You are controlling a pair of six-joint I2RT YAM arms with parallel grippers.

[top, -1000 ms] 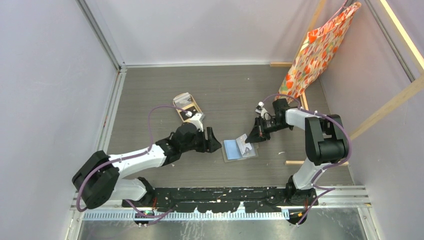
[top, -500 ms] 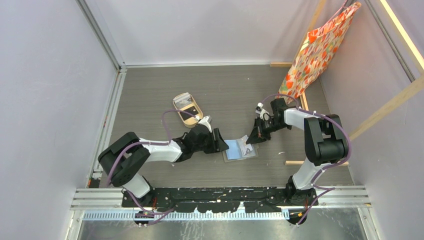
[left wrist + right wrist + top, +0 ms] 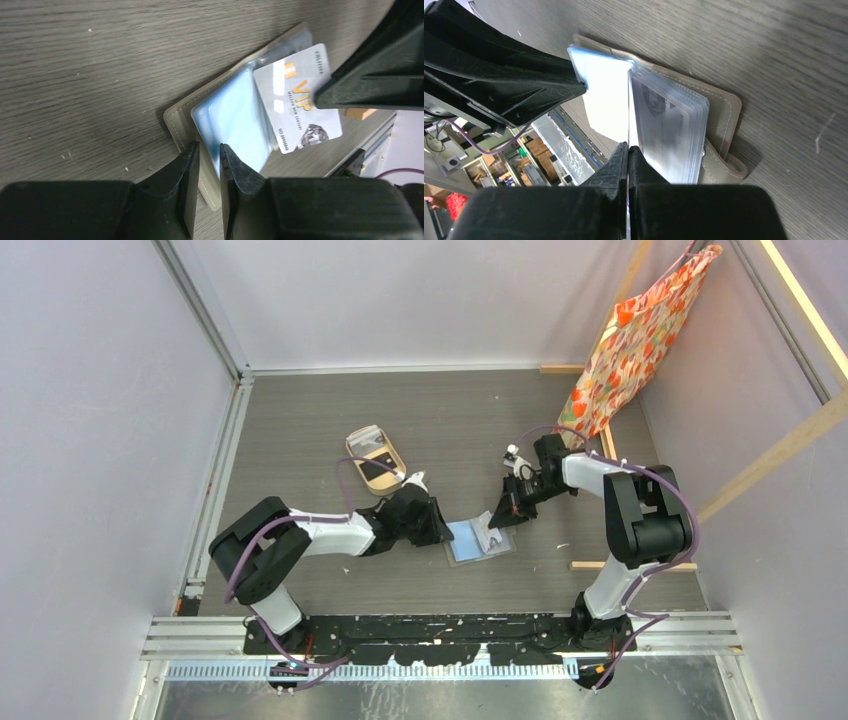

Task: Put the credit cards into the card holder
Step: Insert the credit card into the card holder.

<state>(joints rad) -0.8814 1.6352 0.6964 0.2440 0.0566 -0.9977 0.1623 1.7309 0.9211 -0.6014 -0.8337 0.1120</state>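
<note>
With card holder (image 3: 478, 540) open mid-table | right gripper (image 3: 628, 150) clamps VIP card (image 3: 298, 100) | left gripper (image 3: 209, 155) closing on sleeve edge (image 3: 225, 125)

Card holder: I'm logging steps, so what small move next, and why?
Probably the right pincer slides its card down into a sleeve: the card holder lies open, the left pincer is closing on a sleeve's edge, and the card sits at the sleeves.

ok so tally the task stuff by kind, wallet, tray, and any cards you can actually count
card holder: 1
white card, held in the right pincer: 1
tan oval tray: 1
total: 3
The tray's contents are too small to count.
</note>
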